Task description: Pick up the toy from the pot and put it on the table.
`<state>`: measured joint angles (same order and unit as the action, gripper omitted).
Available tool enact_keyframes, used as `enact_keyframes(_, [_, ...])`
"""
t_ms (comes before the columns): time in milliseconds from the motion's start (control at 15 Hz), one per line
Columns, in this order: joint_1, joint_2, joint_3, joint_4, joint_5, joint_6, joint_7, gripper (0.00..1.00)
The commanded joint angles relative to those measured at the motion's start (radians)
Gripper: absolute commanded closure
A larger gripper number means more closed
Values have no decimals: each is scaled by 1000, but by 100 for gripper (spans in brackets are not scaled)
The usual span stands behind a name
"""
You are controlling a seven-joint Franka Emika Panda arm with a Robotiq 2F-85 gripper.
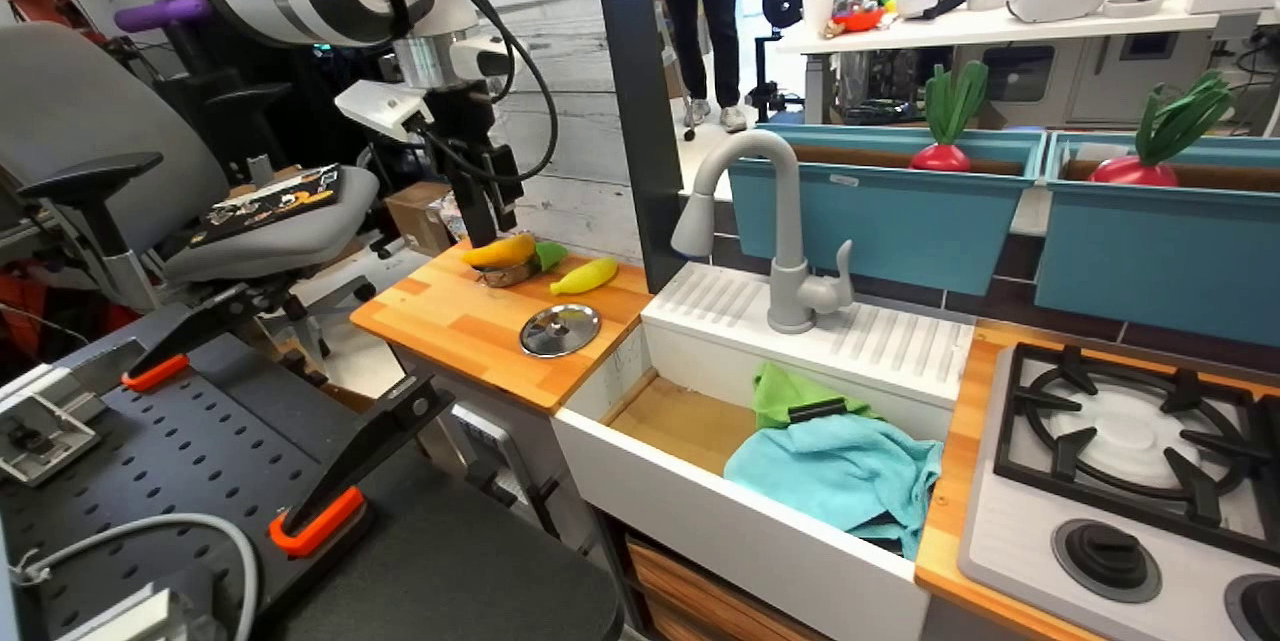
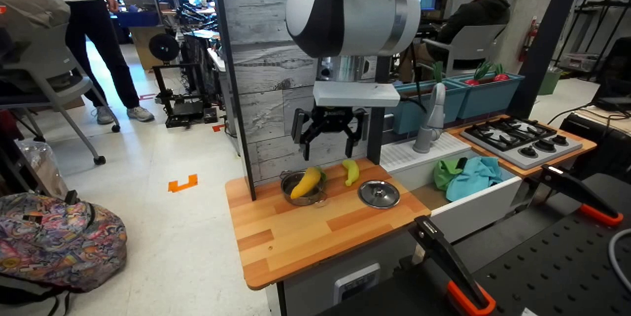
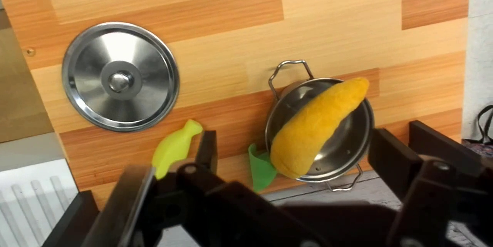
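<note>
Orange-yellow toy [image 3: 317, 127] aslant beneath parted jaws

It lies across the pot [image 3: 348, 143], near the tabletop [image 3: 227, 54] edge by the wall [image 2: 263, 114], its long axis diagonal to the jaws' spread. I'd guess they want a twist before closing.

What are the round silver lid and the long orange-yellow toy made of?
The round silver lid looks like polished metal: bright reflections streak it. The long orange-yellow toy looks matte and slightly fuzzy, so probably soft fabric, but foam or textured plastic is possible.
</note>
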<state>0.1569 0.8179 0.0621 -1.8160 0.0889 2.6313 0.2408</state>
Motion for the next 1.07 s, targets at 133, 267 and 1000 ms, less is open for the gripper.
enact_keyframes(133, [46, 132, -20, 163, -1, -32, 34, 0])
enact_keyframes(267, [57, 167, -27, 201, -3, -36, 43, 0])
enact_keyframes(1000, [80, 227, -43, 241, -31, -9, 18, 73])
